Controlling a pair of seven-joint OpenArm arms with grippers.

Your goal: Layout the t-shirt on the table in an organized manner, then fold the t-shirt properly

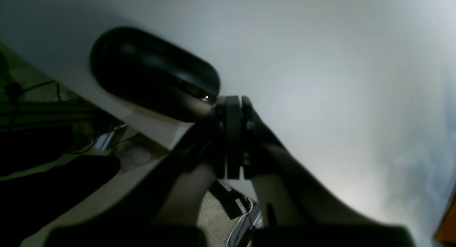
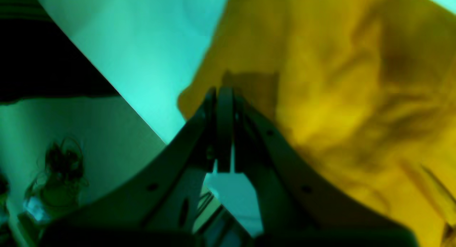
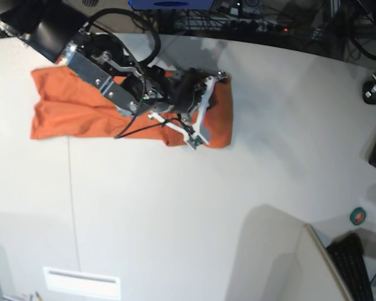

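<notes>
Orange t-shirt [image 3: 69, 110] bunched lengthwise at far left of white table [image 3: 175, 213], crossed and partly hidden by right arm. Right gripper [image 2: 224, 93] pressed shut at shirt's right edge; hold on cloth unclear. Left gripper [image 1: 233, 104] shut, empty, at the end of a black case on the table. Green tape roll [image 3: 358, 216] near right edge.

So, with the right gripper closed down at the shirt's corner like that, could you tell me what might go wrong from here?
1. The right gripper is shut at the edge of the t-shirt, but whether cloth sits between the jaws cannot be told; a pull might leave it behind.
2. The t-shirt lies bunched and wrinkled, so dragging one corner may twist it further instead of flattening it.
3. The left gripper is shut at the end of a black case on the table, away from the cloth, so nothing anchors the other end.
</notes>
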